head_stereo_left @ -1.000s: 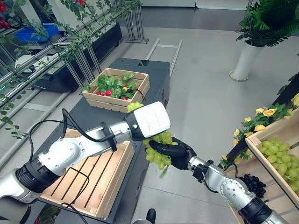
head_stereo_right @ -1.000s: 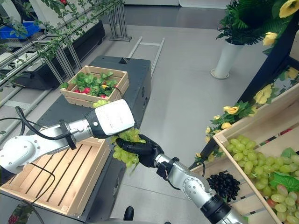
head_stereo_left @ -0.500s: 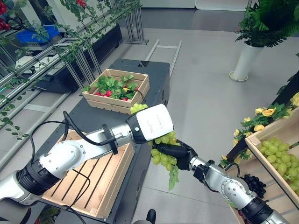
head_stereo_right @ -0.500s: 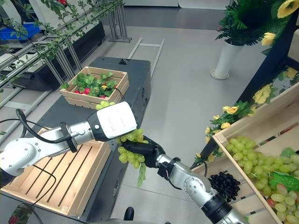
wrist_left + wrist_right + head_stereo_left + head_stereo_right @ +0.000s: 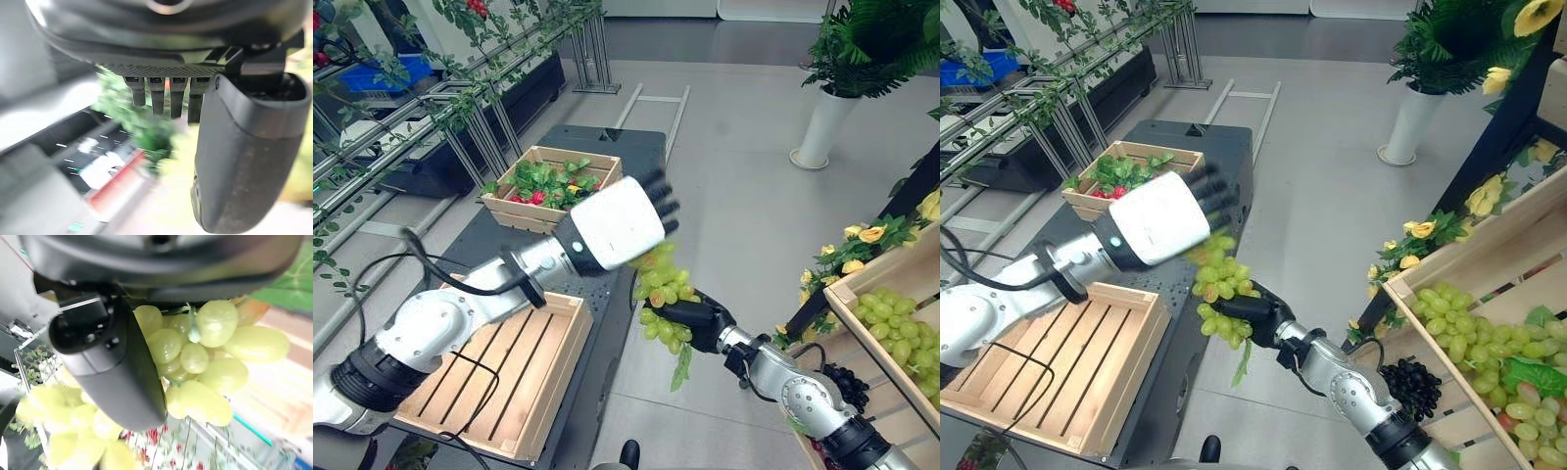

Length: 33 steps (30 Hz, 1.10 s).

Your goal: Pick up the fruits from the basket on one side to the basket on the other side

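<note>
A bunch of green grapes with a leaf hangs in the air beside the dark cart, and my right hand is shut on it from below. The right wrist view has the grapes pressed against the thumb. My left hand, white-backed, hovers just above the bunch with its fingers straight and spread, holding nothing; they are also straight in the left wrist view. An empty wooden crate lies on the cart to the lower left. A crate with more green grapes stands at the right.
A farther crate of leaves and red fruit sits on the cart. Black grapes and yellow flowers lie by the right crate. A white planter stands far right; metal racks with vines line the left.
My left hand has lifted off the grape bunch and straightened its fingers. The right hand keeps hold of the grapes and has shifted slightly right.
</note>
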Tool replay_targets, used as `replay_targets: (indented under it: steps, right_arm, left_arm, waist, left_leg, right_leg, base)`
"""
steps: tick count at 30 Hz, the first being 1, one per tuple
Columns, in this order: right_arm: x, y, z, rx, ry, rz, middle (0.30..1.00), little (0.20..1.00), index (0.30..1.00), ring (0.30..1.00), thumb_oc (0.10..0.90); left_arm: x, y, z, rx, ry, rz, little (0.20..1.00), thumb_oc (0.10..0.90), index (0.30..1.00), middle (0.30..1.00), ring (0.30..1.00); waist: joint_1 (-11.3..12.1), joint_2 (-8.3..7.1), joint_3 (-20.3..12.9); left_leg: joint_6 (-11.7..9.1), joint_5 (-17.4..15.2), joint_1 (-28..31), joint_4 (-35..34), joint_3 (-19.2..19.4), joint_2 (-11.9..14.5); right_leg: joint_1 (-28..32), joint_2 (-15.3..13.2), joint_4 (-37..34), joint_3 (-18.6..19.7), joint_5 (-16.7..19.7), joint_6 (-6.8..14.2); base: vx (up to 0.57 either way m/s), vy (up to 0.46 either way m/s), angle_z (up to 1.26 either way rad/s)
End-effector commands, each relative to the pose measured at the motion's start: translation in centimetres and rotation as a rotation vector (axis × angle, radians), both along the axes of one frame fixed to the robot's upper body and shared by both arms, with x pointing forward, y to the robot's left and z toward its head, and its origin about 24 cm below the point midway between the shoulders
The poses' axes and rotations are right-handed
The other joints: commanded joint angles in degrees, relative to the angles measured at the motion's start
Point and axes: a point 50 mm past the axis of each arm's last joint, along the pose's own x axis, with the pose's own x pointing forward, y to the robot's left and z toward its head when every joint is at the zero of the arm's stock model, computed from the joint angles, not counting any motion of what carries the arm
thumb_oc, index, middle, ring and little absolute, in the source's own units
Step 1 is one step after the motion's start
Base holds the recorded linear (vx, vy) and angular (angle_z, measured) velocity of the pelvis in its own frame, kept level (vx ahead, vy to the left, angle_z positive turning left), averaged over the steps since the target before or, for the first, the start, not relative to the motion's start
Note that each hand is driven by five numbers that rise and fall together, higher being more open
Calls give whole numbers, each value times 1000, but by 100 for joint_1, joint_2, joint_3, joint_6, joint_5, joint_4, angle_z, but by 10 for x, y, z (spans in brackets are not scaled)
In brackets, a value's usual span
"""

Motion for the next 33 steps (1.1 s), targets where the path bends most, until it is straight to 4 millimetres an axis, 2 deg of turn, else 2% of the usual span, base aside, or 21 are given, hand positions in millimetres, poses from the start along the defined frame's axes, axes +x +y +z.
replay_targets:
  steps: [1,5,8,13,19,27,33]
  right_arm:
    - [15,-2,41,122,-214,-62,300,300,300,300,400]
    - [16,-5,42,118,-225,-80,300,300,300,300,400]
    - [18,-9,43,113,-234,-89,300,300,300,300,400]
    - [20,-10,44,105,-242,-98,300,300,300,300,400]
    - [23,-10,50,98,-294,-107,300,300,300,300,400]
    - [29,-4,83,193,-483,-71,300,300,300,300,400]
    - [30,-5,95,211,-539,-98,300,300,300,300,400]
  left_arm:
    - [11,43,34,-172,-177,190,900,800,900,900,900]
    - [10,55,38,-186,-203,247,900,800,900,900,900]
    - [11,71,44,-215,-239,309,900,800,900,900,900]
    - [10,81,46,-245,-253,318,900,800,900,900,900]
    - [8,73,43,-308,-247,196,900,800,900,900,900]
    - [7,52,34,-553,-229,-46,900,800,900,900,900]
    - [8,38,25,-708,-126,-163,900,800,900,900,900]
  waist:
    - [-128,-272,-673]
    - [-122,-272,-678]
    - [-123,-265,-672]
    - [-123,-250,-662]
    - [-144,-255,-653]
    - [-262,-298,-647]
    - [-387,-318,-621]
  left_leg:
    - [303,-380,63,0,273,-295]
    - [305,-386,64,0,273,-292]
    - [302,-390,74,0,282,-286]
    - [298,-398,83,0,285,-281]
    - [306,-428,108,0,293,-286]
    - [328,-504,188,0,402,-265]
    - [347,-518,226,0,524,-249]
  right_leg:
    - [-395,-116,-20,255,501,0]
    - [-395,-114,-20,263,492,-4]
    - [-393,-111,-20,276,486,-11]
    - [-388,-109,-20,290,474,-20]
    - [-378,-103,-20,322,466,-23]
    - [-387,-36,-20,518,477,-44]
    - [-413,27,-20,731,521,-67]
  base:
    - [0,0,0]
    - [0,0,0]
    - [0,0,0]
    - [-5,24,-6]
    - [-8,17,-2]
    - [-25,37,-14]
    - [-37,37,-25]
